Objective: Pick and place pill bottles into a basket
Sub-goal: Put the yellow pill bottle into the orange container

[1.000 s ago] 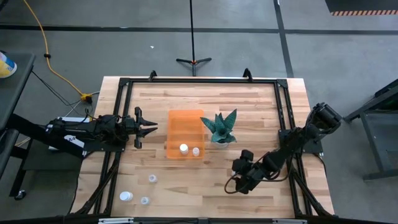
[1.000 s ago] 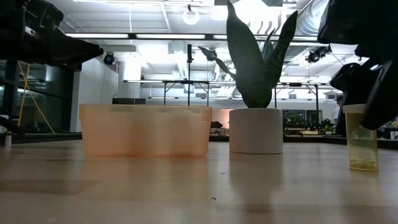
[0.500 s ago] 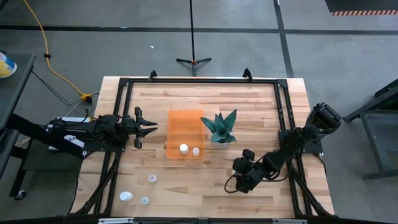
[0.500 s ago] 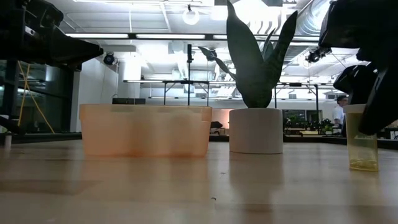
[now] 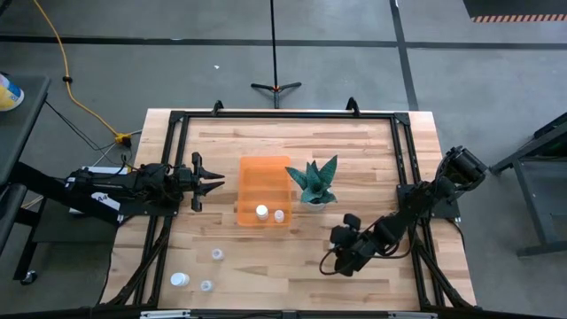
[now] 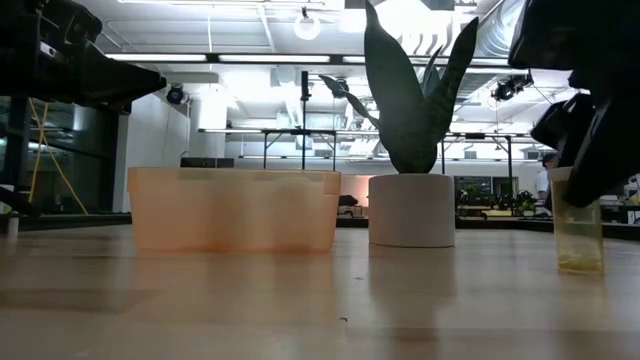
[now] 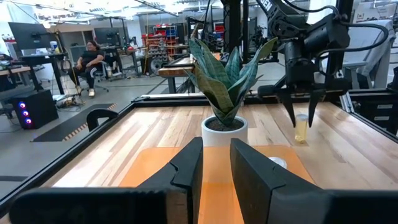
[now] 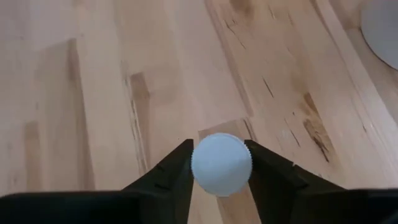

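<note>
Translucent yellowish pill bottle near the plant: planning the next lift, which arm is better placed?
The right. Its hand already straddles the white-capped translucent yellowish pill bottle standing on the wooden table. The left hand waits beyond the orange ribbed plastic basket.

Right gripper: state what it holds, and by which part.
The right gripper has its jaws around a pill bottle at its white cap, bottle upright. The left gripper holds nothing.

Overhead, table-level and two wrist views.
</note>
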Robot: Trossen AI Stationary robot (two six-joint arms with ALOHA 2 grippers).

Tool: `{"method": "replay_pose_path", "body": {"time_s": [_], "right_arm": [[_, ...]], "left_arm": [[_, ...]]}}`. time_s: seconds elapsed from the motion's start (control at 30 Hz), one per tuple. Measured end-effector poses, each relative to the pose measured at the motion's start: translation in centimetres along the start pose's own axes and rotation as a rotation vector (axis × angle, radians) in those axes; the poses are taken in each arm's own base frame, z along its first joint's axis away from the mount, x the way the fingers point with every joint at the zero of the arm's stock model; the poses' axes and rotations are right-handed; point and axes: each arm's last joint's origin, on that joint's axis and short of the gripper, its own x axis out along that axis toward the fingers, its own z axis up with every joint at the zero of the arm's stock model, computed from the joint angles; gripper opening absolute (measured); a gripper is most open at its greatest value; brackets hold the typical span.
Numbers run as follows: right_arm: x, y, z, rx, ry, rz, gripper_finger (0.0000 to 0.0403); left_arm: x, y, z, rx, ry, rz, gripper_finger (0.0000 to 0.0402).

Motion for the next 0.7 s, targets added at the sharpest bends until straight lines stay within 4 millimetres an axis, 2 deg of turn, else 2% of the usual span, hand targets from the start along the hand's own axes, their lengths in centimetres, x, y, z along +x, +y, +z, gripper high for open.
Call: {"method": "replay_pose_path", "body": {"time_s": [0.17, 0.3, 0.53, 0.7], "right_arm": [[0.0, 0.5, 0.6, -0.038, -0.065, 0.044, 0.011], [0.1, 0.8, 2.0, -0.075, -0.16, 0.102, 0.0107], [0.4, 0.2, 5.7, -0.169, -0.368, 0.138, 0.0115], [0.2, -0.8, 9.1, -0.23, -0.462, 0.14, 0.0108]], "left_arm": [[0.0, 0.0, 0.0, 0.0, 0.0, 0.0, 0.0117], [0.0, 0.0, 0.0, 0.0, 0.0, 0.0, 0.0117], [0.0, 0.0, 0.0, 0.0, 0.0, 0.0, 0.0117], [0.0, 0.0, 0.0, 0.0, 0.0, 0.0, 0.0117]]}}
